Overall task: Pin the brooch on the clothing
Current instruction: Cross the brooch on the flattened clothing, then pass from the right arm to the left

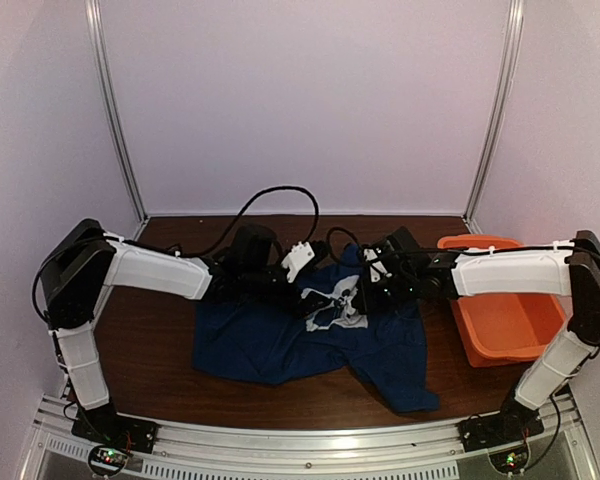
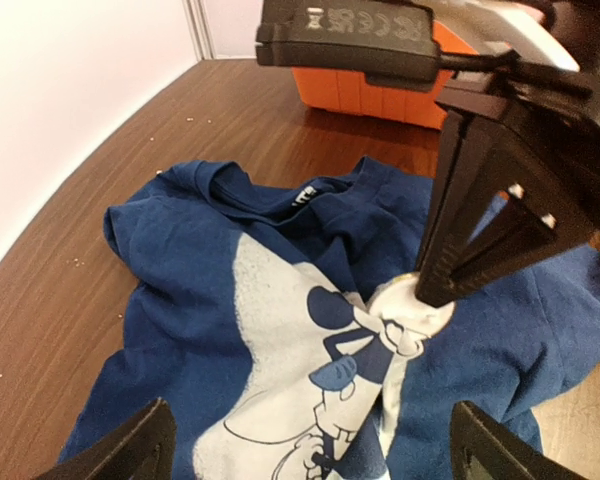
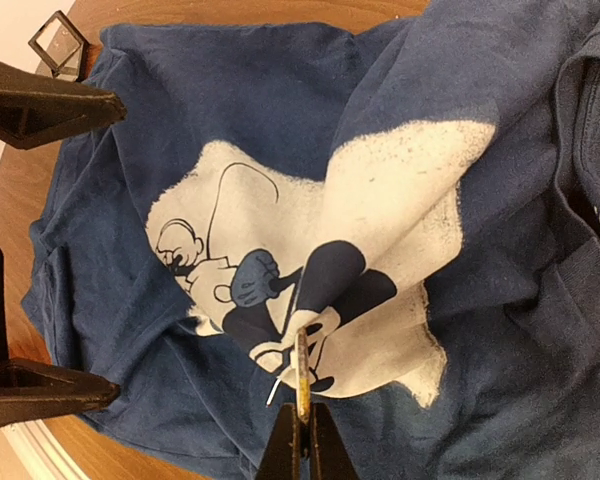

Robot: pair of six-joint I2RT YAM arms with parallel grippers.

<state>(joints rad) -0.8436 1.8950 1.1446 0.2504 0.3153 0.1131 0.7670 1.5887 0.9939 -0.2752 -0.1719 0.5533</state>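
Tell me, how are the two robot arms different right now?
The left arm has its jaws wide open and empty; the right arm has its jaws shut on the brooch. The left arm's jaws stand clear of the brooch; the right arm's hold it at the mouse print on the shirt. Both reach over that blue shirt.

Pale walls (image 1: 310, 100), dark wooden table (image 1: 150, 340).

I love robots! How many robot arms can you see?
2. The left arm reaches in from the left, the right arm from the right; both meet over the blue T-shirt.
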